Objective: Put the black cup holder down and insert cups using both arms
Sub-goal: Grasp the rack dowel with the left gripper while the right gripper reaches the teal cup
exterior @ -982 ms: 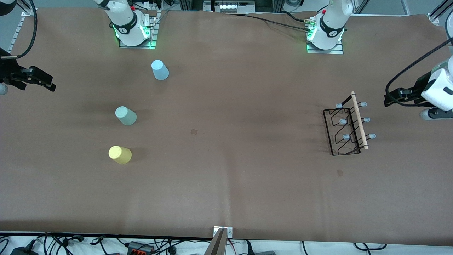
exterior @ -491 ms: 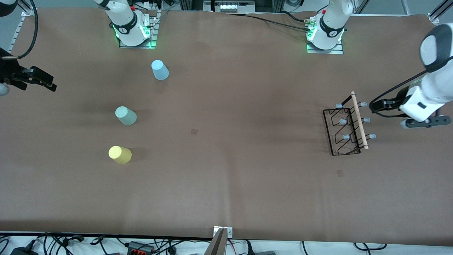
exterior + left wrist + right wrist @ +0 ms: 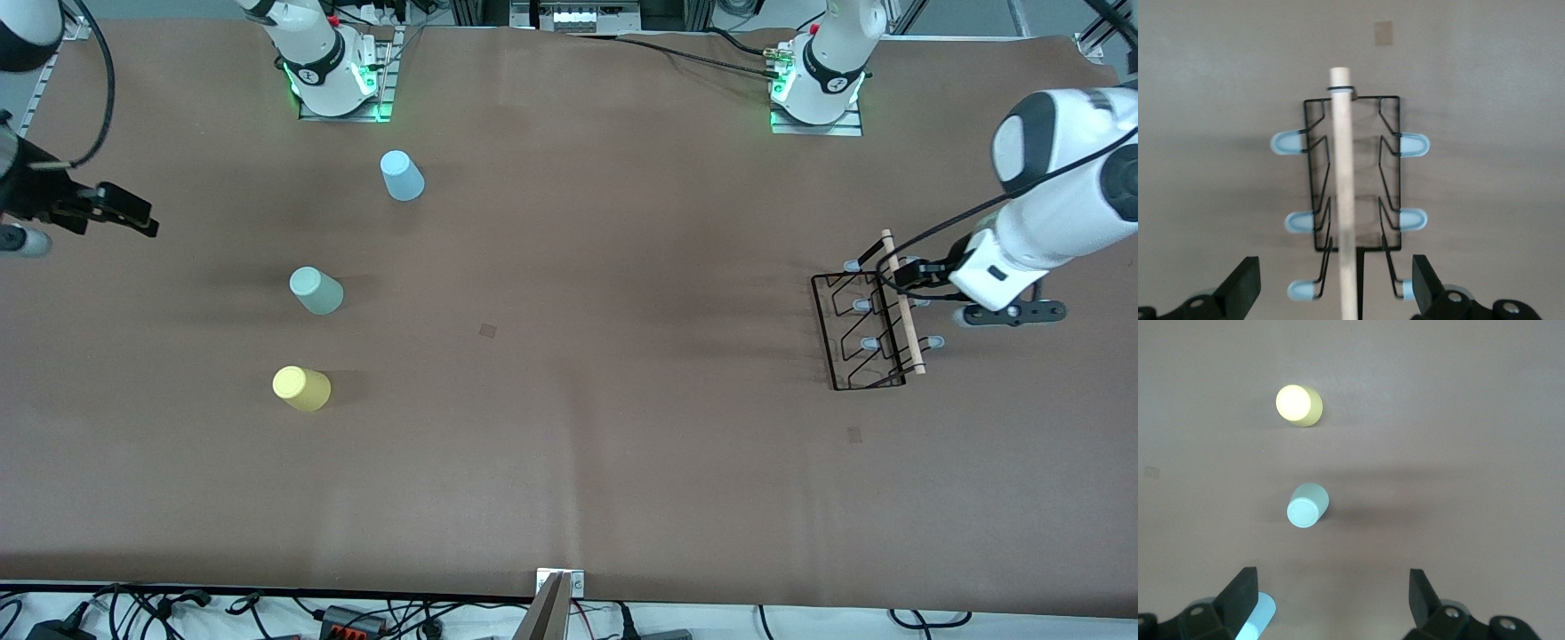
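Note:
The black cup holder (image 3: 867,343) lies on the table near the left arm's end, its wooden rod (image 3: 907,329) on top. My left gripper (image 3: 896,272) is open and hovers over the rod's end nearest the robot bases. In the left wrist view the rod (image 3: 1342,173) runs between my open fingers (image 3: 1245,283). The light blue cup (image 3: 402,175), mint green cup (image 3: 316,291) and yellow cup (image 3: 301,388) stand upside down toward the right arm's end. My right gripper (image 3: 120,213) is open and empty, over the table's edge beside them. Its wrist view shows the yellow (image 3: 1299,405), mint (image 3: 1307,505) and blue (image 3: 1255,620) cups.
The brown table (image 3: 569,444) has a small dark square mark (image 3: 487,330) near its middle and another (image 3: 854,434) in front of the holder. The arm bases (image 3: 333,80) stand along the table's back edge. Cables lie along the edge nearest the camera.
My left arm has swung in from the table's end and its gripper now hovers over the holder's rod. My right gripper has come down slightly.

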### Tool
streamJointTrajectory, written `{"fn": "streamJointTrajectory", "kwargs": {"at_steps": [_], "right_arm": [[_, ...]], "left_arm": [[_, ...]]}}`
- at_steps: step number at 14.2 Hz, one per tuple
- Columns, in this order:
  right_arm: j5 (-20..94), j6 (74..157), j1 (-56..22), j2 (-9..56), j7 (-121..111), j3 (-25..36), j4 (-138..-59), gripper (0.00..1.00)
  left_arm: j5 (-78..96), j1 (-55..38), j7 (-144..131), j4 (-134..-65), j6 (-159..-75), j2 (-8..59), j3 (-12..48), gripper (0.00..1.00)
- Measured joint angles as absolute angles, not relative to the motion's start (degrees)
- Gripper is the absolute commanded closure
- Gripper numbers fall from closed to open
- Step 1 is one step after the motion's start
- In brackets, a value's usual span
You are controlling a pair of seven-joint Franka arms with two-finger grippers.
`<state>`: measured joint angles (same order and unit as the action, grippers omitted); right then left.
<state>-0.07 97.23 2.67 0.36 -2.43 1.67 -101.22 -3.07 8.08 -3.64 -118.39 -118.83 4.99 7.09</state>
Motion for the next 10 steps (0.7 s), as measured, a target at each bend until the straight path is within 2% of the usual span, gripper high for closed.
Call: {"fn": "streamJointTrajectory", "kwargs": {"at_steps": [3,4,6,10], "right_arm": [[-0.1,97.6,2.4,3.2,-2.4,1.5,-101.3,0.0],[-0.1,97.6,2.2,4.0,-2.4,1.5,-101.3,0.0],[-0.1,97.4,1.8,5.4,-2.4,1.4,-101.5,0.0],[-0.1,96.1,0.4,8.4,-2.3,1.3,-102.2,0.0]], "left_arm": [[-3.1,8.1,-3.6,-121.4,-121.6,5.0,7.7,0.19],[-3.1,8.1,-3.6,-121.5,-121.7,5.0,7.7,0.2],[-3.1,8.1,-3.6,-121.8,-122.1,5.0,7.7,0.33],[-3.1,8.2,-3.6,-123.4,-124.2,5.1,7.6,0.38]]}}
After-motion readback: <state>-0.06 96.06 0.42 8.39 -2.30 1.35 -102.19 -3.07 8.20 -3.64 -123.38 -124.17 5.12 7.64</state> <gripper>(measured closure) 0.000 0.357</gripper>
